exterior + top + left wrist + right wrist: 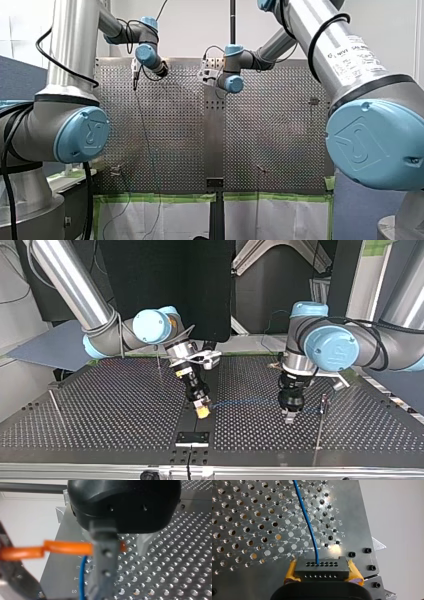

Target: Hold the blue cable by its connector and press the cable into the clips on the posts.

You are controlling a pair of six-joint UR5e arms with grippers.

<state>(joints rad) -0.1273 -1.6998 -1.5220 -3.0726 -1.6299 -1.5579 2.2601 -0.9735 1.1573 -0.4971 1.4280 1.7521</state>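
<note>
My right tool grips the connector, left tool is open and empty; next I'd seat it at the nearby post.

White wall; blue-grey partition; green tape

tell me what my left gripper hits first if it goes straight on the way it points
Probably the perforated table: my left gripper points almost straight down at its bare plate. The blue cable passes beside it, though depth is unclear.
</note>
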